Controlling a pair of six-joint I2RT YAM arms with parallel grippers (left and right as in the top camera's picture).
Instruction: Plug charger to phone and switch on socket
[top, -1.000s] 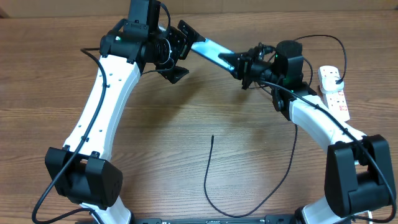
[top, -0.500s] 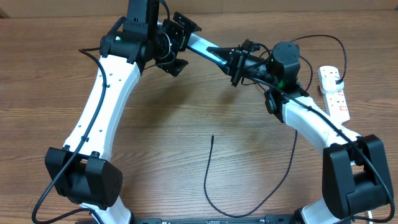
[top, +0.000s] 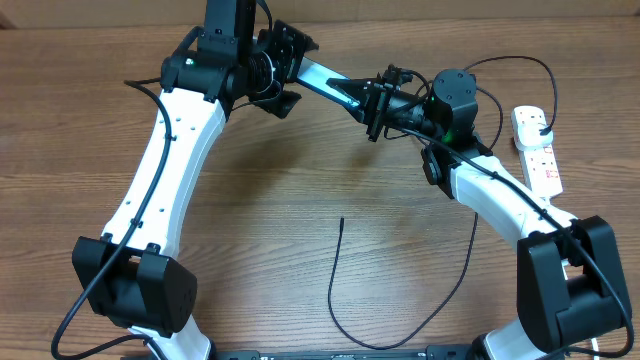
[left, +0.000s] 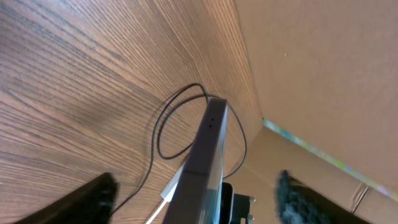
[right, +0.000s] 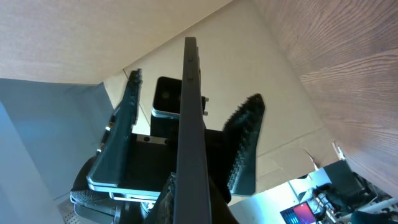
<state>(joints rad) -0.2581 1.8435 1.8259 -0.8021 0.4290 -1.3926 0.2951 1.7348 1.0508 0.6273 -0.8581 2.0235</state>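
Observation:
The phone (top: 325, 78), with a cyan screen, is held tilted in the air above the far side of the table. My right gripper (top: 375, 100) is shut on its right end; in the right wrist view the phone's dark edge (right: 188, 112) rises from between the fingers (right: 189, 208). My left gripper (top: 287, 70) is open, its fingers spread wide on either side of the phone's left end (left: 208, 143) without touching it. The charger cable (top: 334, 285) lies on the table, its tip pointing away from me. The socket (top: 537, 152) lies at the far right.
The charger cable curves along the table's front under the right arm (top: 500, 195). A white plug (top: 541, 122) sits in the socket's far end. A cardboard wall (left: 323, 74) stands behind the table.
My right gripper has carried the phone left, bringing its left end between the left gripper's open fingers. The left gripper has shifted a little away. The cable has not moved.

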